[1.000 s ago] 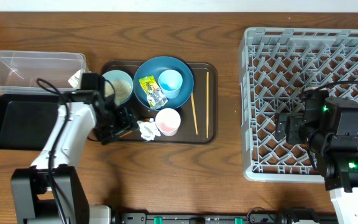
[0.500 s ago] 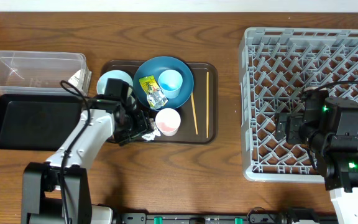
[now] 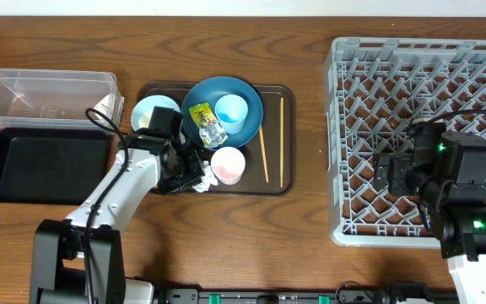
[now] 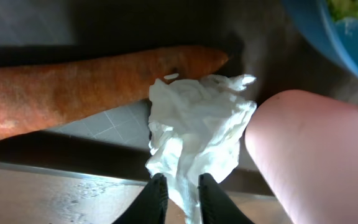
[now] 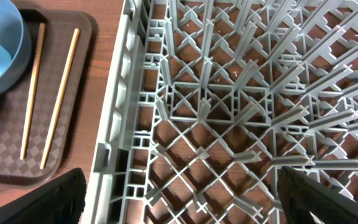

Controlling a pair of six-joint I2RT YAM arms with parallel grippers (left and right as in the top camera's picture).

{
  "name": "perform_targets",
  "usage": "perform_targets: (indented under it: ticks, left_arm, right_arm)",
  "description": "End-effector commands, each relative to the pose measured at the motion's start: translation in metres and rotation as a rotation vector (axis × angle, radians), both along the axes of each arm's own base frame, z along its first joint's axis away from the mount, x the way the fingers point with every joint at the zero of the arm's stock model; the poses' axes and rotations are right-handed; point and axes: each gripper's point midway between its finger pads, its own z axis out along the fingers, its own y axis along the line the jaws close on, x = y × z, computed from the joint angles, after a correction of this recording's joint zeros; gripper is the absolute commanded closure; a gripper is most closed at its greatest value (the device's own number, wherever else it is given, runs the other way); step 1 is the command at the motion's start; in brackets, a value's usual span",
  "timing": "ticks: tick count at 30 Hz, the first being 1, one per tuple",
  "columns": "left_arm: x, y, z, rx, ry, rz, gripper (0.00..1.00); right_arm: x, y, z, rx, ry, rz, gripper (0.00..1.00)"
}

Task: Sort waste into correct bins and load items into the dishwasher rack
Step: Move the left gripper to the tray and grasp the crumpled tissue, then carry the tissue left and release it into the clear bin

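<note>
As the overhead camera sees it, dishwasher rack (image 3: 369,84): fills the 3 o'clock side of the table, with nothing loaded on its grid.
Serving tray (image 3: 275,181): dark brown, near mid-table, at 9 o'clock from the rack and well apart from it.
Black tray (image 3: 49,165): at the table's 9 o'clock edge, nothing in it.
Clear tub (image 3: 45,93): at 10 o'clock, just beside the black tray's far edge.
Dark blue bowl (image 3: 218,89): on the serving tray's 12 o'clock part, holding the light blue cup (image 3: 231,112) and the yellow-green snack wrapper (image 3: 205,122).
Small light blue bowl (image 3: 153,110): at 9 o'clock from the dark blue bowl, touching it.
Right gripper (image 5: 179,193): jaws spread wide over the rack, holding nothing.
Left gripper (image 4: 181,183): at the tray's 7 o'clock corner, jaws nearly closed, pinching the near edge of the crumpled white tissue (image 4: 197,137).
Pale pink cup (image 4: 309,155): touching the tissue at its 3 o'clock side.
Carrot (image 4: 73,81): lying on the tray, its tip at 12 o'clock from the tissue and touching it.
Chopsticks (image 5: 59,96): two, side by side on the tray's 3 o'clock edge.
</note>
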Motion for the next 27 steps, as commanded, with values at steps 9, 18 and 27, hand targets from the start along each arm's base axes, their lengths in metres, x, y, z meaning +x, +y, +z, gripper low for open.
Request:
perform_targets:
  ticks: [9,18,27]
  left_arm:
    - [-0.003,0.002,-0.004,0.011,0.012,0.021,0.94]
    - [0.027,0.023,0.062,0.012,-0.15,-0.006,0.94]
    - [0.078,0.109,0.162,0.082,-0.467,0.167,0.94]
  right_arm:
    - [0.001,0.003,0.008,0.015,-0.02,0.0,0.02]
    - [0.001,0.003,0.008,0.015,-0.02,0.0,0.02]
    - [0.002,0.003,0.008,0.015,-0.021,0.0,0.02]
